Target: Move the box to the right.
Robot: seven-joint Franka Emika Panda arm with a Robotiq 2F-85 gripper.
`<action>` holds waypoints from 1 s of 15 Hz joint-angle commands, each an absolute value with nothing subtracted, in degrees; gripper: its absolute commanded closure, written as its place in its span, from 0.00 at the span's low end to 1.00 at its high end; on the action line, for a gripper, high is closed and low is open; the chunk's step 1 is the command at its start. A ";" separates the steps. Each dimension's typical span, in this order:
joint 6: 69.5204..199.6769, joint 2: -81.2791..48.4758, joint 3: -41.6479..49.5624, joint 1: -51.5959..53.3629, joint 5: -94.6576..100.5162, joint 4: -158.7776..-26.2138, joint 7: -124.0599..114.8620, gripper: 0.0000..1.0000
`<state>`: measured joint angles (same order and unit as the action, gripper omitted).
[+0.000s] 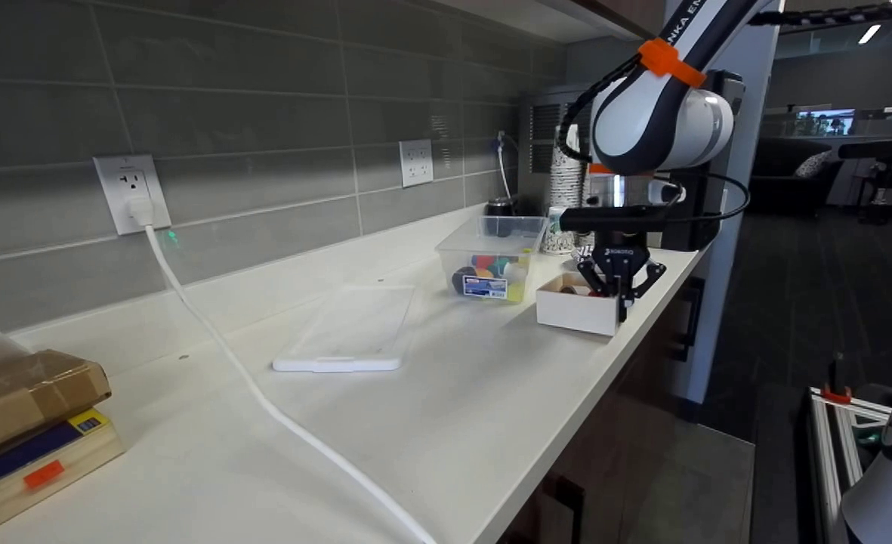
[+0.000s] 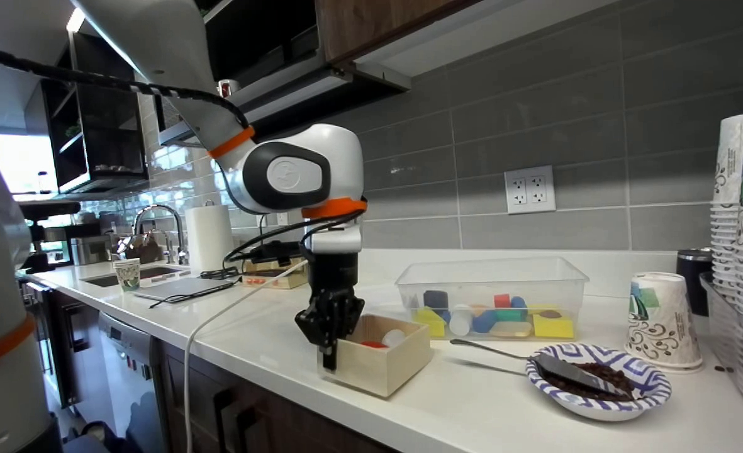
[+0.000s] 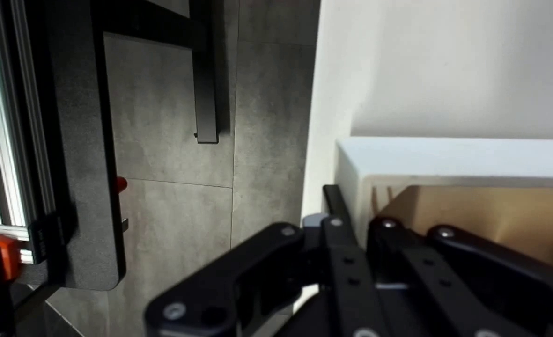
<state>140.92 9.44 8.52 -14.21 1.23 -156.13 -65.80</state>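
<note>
Black tool [image 1: 621, 302], marked ROBOTIQ, clamps the white box [image 1: 575, 313] by one wall.

Sm. rect. box [image 2: 371, 368], whitish outside, tan inside, open top up; I see a red bit [image 2: 373, 344] & a whitish bit [image 2: 394, 338] in it. On counter [image 2: 462, 399], nr front edge.
</note>
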 commanded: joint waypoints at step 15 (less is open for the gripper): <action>149.00 3.63 10.66 -16.18 2.64 -148.85 -67.54 0.68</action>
